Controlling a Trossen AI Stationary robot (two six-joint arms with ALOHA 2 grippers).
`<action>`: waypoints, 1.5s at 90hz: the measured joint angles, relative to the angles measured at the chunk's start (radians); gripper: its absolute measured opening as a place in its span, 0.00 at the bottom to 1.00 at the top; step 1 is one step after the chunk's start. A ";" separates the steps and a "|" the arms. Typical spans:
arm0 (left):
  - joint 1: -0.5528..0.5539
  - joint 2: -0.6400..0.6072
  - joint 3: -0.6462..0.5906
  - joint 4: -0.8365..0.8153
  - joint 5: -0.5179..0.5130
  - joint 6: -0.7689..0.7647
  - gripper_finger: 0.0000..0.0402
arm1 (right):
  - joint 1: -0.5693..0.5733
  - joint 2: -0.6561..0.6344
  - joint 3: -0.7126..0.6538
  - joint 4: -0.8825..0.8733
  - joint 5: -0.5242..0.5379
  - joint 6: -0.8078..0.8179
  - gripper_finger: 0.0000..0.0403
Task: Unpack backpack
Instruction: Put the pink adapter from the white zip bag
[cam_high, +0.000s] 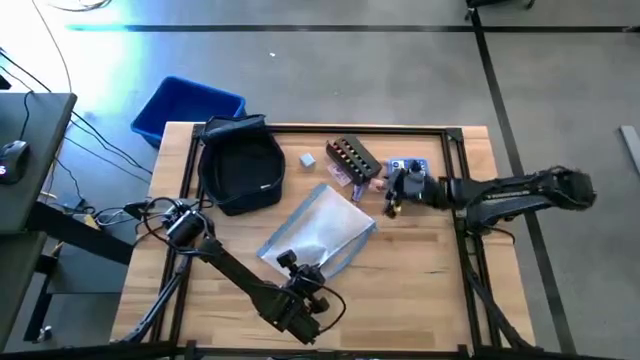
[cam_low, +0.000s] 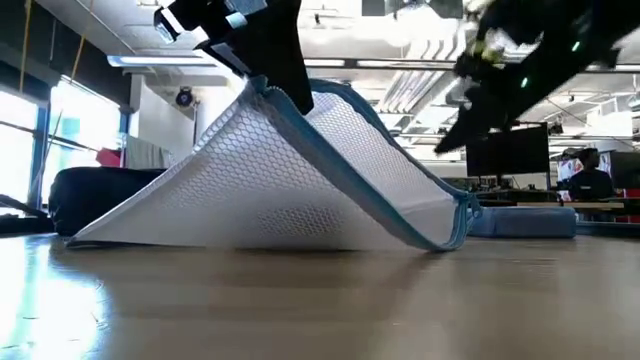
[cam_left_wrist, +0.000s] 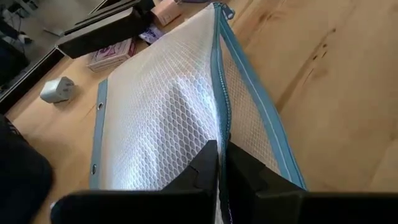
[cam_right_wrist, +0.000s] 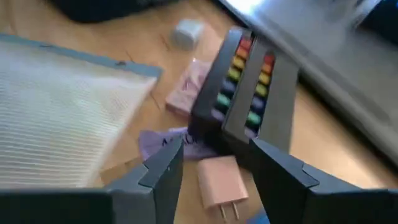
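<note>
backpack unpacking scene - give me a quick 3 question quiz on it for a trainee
1. True or false: the left gripper is shut on the zipper edge of the mesh pouch.
2. What lies between the open fingers of the right gripper?
A. the grey cube
B. the pink charger
C. the backpack
3. Fill in: in the high view the backpack lies on the table near its far left corner, next to the blue ____ on the floor.

Key
1. true
2. B, the pink charger
3. bin
</note>
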 joint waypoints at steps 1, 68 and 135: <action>0.001 0.000 0.000 0.000 0.000 0.000 0.00 | -0.017 0.004 -0.006 0.008 -0.026 -0.006 0.44; 0.022 0.000 0.000 0.037 0.044 0.038 0.00 | -0.174 0.470 -0.015 0.274 -0.068 -0.148 0.68; 0.019 0.000 0.000 0.031 0.039 0.045 0.00 | -0.011 0.189 0.040 -0.166 -0.352 0.083 0.42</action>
